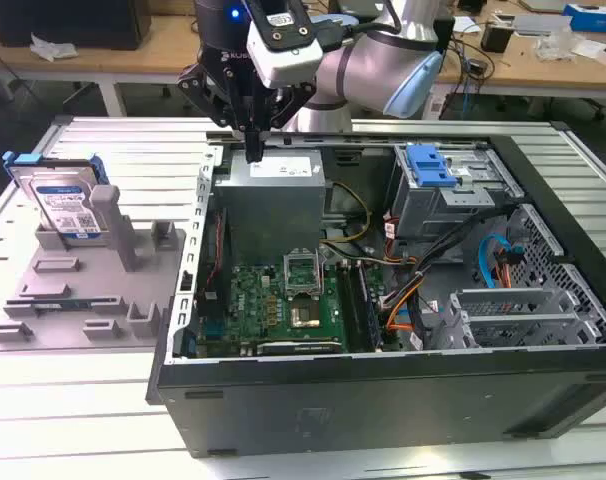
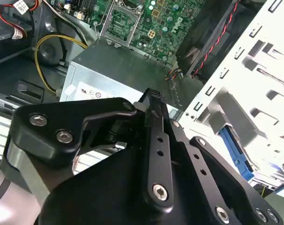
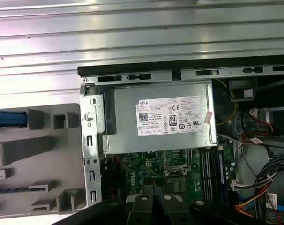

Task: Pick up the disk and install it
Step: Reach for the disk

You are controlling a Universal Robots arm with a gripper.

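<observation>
Operator: Disk [image 1: 68,205] location?

Observer: Standing on edge in the grey fixture [image 1: 83,300] on the counter [image 1: 73,420], at the exterior view's left. It is outside the computer case [image 1: 383,400], label toward the camera, blue carrier frame along its top. A grey fixture post [image 1: 105,210] overlaps one side of it.

Operator: And the end effector [image 1: 253,150]?

Observer: Well apart from the disk. It hangs over the case's far edge, just above the power supply [image 1: 273,195], with its fingers drawn narrow and nothing between them. In the second wrist view the ridged fingertip [image 2: 156,96] points at that same grey box.

Operator: What crowds the inside?

Observer: The power supply, white sticker up, fills the corner under the end effector. The green motherboard [image 1: 283,300] lies beside it, nearer the camera. A yellow cable [image 1: 358,215] loops next to the supply. At the exterior view's right stands the drive cage [image 1: 448,200] with a blue latch tab [image 1: 428,165] on top, and orange and black cables [image 1: 403,300] bunch between cage and motherboard.

Operator: Between disk and cage?

Observer: The case wall, the power supply — and the arm [image 1: 383,60] above them.
</observation>
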